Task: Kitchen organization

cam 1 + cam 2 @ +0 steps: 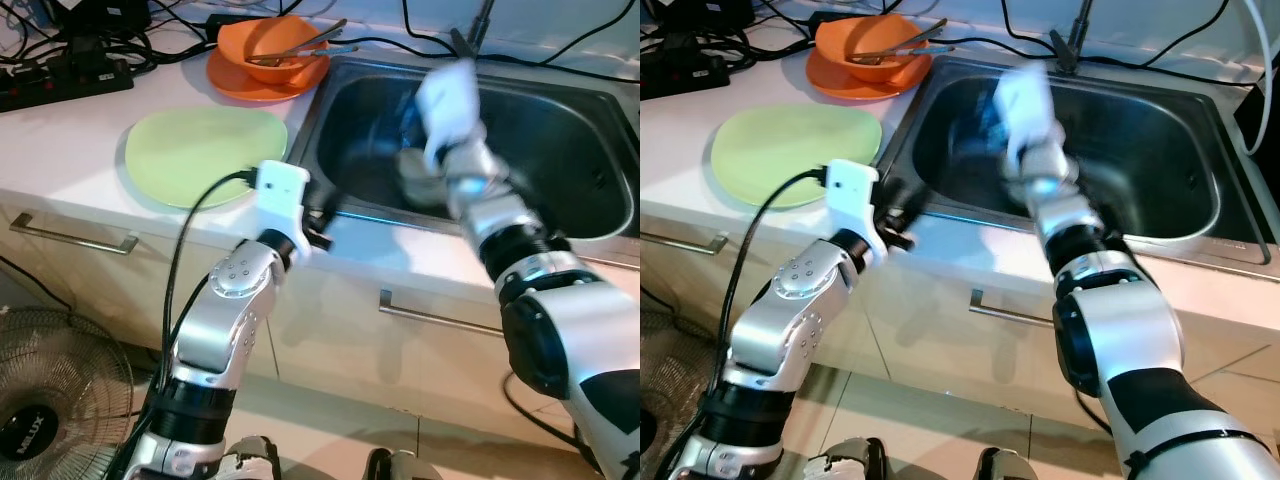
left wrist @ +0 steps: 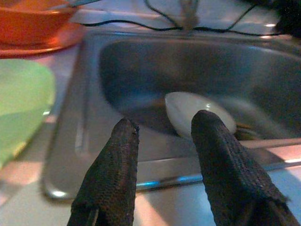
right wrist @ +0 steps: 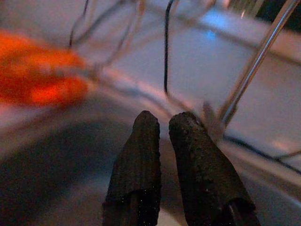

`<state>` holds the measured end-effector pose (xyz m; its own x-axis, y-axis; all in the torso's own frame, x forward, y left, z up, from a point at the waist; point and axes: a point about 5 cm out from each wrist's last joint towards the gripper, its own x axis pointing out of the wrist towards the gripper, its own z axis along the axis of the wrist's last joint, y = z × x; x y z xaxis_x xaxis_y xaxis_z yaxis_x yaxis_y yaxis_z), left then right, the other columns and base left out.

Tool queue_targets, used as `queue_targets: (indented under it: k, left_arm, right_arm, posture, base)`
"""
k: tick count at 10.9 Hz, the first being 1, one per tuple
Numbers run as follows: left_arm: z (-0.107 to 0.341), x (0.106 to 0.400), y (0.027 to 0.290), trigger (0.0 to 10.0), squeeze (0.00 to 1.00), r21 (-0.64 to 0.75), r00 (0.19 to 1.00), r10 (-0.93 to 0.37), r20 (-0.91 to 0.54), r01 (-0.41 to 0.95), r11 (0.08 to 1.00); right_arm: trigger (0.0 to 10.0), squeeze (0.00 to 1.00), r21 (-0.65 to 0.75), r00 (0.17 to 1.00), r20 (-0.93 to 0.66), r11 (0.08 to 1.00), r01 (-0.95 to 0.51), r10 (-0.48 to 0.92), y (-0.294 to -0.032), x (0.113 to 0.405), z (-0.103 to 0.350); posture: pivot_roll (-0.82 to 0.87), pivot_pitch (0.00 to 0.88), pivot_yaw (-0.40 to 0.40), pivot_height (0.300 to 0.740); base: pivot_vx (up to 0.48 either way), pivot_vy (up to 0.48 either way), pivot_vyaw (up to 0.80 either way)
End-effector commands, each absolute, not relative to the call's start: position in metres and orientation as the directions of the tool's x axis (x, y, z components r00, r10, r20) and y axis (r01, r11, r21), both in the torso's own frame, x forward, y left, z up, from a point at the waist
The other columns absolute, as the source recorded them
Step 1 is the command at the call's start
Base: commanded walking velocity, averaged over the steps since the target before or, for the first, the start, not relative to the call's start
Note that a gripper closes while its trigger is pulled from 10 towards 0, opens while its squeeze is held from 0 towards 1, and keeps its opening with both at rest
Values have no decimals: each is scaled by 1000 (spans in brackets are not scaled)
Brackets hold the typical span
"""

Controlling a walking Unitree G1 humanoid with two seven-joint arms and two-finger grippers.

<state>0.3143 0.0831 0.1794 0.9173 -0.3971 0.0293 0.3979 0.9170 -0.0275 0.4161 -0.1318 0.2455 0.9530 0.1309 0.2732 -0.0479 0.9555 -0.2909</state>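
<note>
A steel sink [image 1: 560, 170] is set in the white counter. A pale white dish [image 2: 197, 113] lies on its bottom near the front wall. My left gripper [image 2: 164, 136] is moving at the sink's front left rim, open, with nothing between its fingers, pointing at the dish. My right arm [image 1: 470, 180] reaches over the sink and is blurred. The right gripper [image 3: 164, 120] is shut on nothing, aimed toward the back rim and the faucet base. On the counter to the left lie a light green plate [image 1: 205, 155] and an orange bowl [image 1: 280, 50] holding utensils, set on an orange plate [image 1: 240, 85].
A faucet [image 1: 480, 25] and black cables run along the back of the counter. A power strip [image 1: 60, 80] sits at the far left. Drawer handles [image 1: 75, 240] line the cabinet front. A floor fan [image 1: 50, 400] stands at the lower left.
</note>
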Motion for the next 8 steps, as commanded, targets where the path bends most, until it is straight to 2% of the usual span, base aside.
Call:
queue_targets:
  k: [1, 3, 4, 6, 7, 8]
  left_arm:
    - [183, 317, 85, 10000, 0, -4, 929, -366, 59, 367, 930]
    - [188, 319, 90, 10000, 0, 51, 944, -297, 143, 293, 955]
    - [191, 320, 94, 10000, 0, 115, 943, -278, 185, 260, 959]
    - [193, 321, 96, 10000, 0, 142, 942, -271, 195, 246, 959]
    - [194, 322, 100, 10000, 0, 175, 949, -258, 184, 227, 958]
    - [197, 323, 106, 10000, 0, 248, 954, -246, 172, 200, 948]
  right_arm:
    - [10000, 0, -239, 931, 336, 969, -63, 143, -132, 413, 251]
    - [10000, 0, -102, 862, 489, 990, -98, 136, -136, 393, 252]
    - [10000, 0, -21, 848, 516, 992, -123, 116, -137, 375, 243]
    - [10000, 0, 41, 861, 492, 985, -169, 128, -131, 352, 217]
    - [10000, 0, 88, 896, 429, 981, -173, 119, -129, 345, 200]
    - [10000, 0, 140, 915, 383, 971, -193, 127, -124, 339, 193]
  posture:
    - [148, 113, -14, 740]
    - [114, 123, -10, 740]
    - [100, 124, -10, 740]
    - [84, 128, -8, 740]
    - [81, 125, -7, 740]
    - [84, 126, -8, 740]
  base:
    - [0, 0, 0]
    - [0, 0, 0]
    - [0, 0, 0]
    - [0, 0, 0]
    - [0, 0, 0]
    - [0, 0, 0]
